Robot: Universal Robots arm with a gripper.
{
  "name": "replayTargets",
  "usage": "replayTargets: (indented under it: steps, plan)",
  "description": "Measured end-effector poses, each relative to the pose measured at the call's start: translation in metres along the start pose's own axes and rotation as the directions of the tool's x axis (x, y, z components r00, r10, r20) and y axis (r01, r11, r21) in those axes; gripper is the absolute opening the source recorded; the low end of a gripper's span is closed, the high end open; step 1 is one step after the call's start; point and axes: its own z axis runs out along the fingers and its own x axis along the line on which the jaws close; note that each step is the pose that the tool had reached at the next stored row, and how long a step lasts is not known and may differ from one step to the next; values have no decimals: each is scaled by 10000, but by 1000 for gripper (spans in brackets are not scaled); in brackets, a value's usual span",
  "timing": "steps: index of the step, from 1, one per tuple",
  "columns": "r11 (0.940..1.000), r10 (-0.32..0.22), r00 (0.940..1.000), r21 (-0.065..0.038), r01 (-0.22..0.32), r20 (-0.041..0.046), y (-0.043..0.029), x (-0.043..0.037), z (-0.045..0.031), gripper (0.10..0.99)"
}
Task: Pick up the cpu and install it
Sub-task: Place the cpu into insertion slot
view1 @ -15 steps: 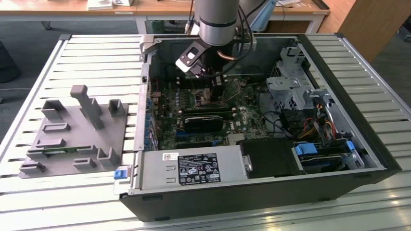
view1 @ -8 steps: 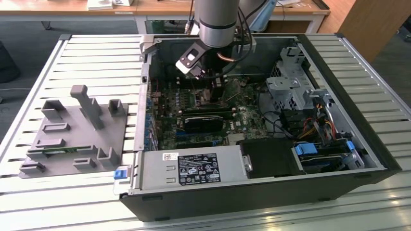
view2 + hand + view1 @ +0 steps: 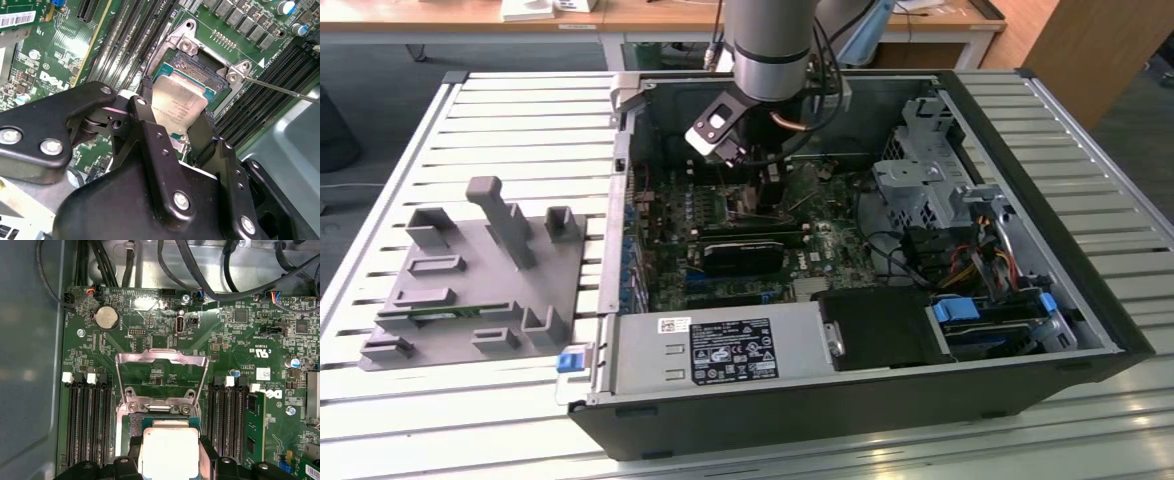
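The cpu is a flat square chip with a silver-grey top and a thin greenish rim. My gripper is shut on it, a black finger against each side. It hangs slightly tilted just above the open socket on the green motherboard. In the first wrist view the cpu covers the near part of the socket, and the metal load plate is swung up and open beyond it. In the exterior view my gripper reaches down inside the computer case.
Memory slots flank the socket, with one green memory stick seated. A thin metal lever lies beside the socket. A black heatsink block, the power supply and the drive cage crowd the case. A grey fixture tray lies outside.
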Motion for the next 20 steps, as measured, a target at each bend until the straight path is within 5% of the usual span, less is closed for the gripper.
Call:
replayTargets:
  steps: [20]
  plan:
    - [9999,103,9999,1,-103,5,-32,32,48,533]
